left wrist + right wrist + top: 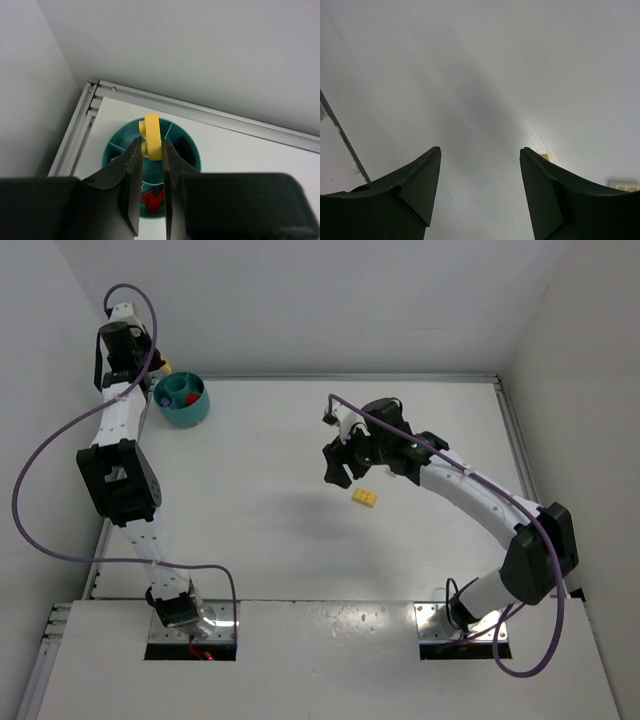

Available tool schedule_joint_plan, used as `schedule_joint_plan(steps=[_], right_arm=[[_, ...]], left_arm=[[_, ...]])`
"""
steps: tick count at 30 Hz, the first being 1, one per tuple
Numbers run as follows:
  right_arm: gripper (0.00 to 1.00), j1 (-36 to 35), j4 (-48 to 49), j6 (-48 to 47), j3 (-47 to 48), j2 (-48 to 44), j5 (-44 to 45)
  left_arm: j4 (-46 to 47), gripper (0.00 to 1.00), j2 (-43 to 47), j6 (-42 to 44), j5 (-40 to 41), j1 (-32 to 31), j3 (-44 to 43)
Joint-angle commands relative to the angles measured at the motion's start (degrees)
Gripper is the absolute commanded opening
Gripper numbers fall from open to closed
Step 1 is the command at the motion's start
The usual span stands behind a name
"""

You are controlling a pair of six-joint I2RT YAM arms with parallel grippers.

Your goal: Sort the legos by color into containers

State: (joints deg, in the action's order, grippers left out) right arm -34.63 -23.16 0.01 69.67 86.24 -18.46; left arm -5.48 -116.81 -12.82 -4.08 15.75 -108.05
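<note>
**Top view.** The teal bowl (186, 418) stands at the 10 o'clock corner of the table (270, 540). The left jaws hang over its 10 o'clock rim with the held yellow lego (165, 368). The loose yellow lego (365, 497) lies on the table at 5 o'clock from the right jaws, near but apart.

**Left wrist view.** The left jaws are nearly closed, pinching the held yellow lego above the bowl. Red legos (152, 197) lie in its 6 o'clock compartment.

**Right wrist view.** The right jaws are spread wide, with nothing between them.
</note>
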Motion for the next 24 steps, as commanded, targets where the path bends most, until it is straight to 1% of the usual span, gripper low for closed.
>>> schedule_joint_plan(steps=[1, 11, 12, 14, 15, 17, 18, 20, 21, 23, 24], right_arm=[[0.65, 0.27, 1.36, -0.36, 0.82, -0.19, -0.53], [0.65, 0.79, 1.36, -0.36, 1.35, 0.86, -1.05], [0.65, 0.79, 1.36, -0.36, 1.35, 0.86, -1.05], [0.65, 0.79, 1.36, -0.36, 1.35, 0.86, -1.05], [0.65, 0.79, 1.36, -0.36, 1.35, 0.86, -1.05], [0.65, 1.32, 1.36, -0.36, 1.35, 0.86, -0.53], [0.65, 1.32, 1.36, -0.36, 1.35, 0.86, -0.53], [0.65, 1.32, 1.36, -0.36, 0.74, 0.86, 0.0], [0.65, 1.32, 1.36, -0.36, 0.73, 0.86, 0.0], [0.65, 1.93, 1.36, -0.36, -0.67, 0.86, 0.0], [0.65, 1.94, 1.36, -0.36, -0.67, 0.86, 0.61]], left_arm=[[1.7, 0.0, -1.13, -0.89, -0.67, 0.07, -1.9], [1.08, 0.0, -3.51, -0.36, -0.67, -0.98, -1.37], [1.08, 0.03, -4.03, -0.36, -0.67, -0.98, -1.37], [0.55, 0.09, -4.56, -0.36, -0.67, -0.98, -1.37], [0.55, 0.17, -4.56, -0.36, -0.67, -0.98, -1.37], [0.55, 0.24, -4.56, -0.36, -0.67, -0.98, -1.37], [0.03, 0.33, -5.17, -0.36, -0.67, -0.98, -1.37], [0.03, 0.41, -5.18, -0.36, -0.67, -0.98, -1.37], [0.03, 0.48, -5.18, -0.36, -0.67, -0.98, -1.37], [-0.5, 0.53, -5.18, -0.36, -0.15, -0.98, -1.9], [-0.5, 0.59, -5.18, 0.16, -0.14, -0.98, -2.42]])
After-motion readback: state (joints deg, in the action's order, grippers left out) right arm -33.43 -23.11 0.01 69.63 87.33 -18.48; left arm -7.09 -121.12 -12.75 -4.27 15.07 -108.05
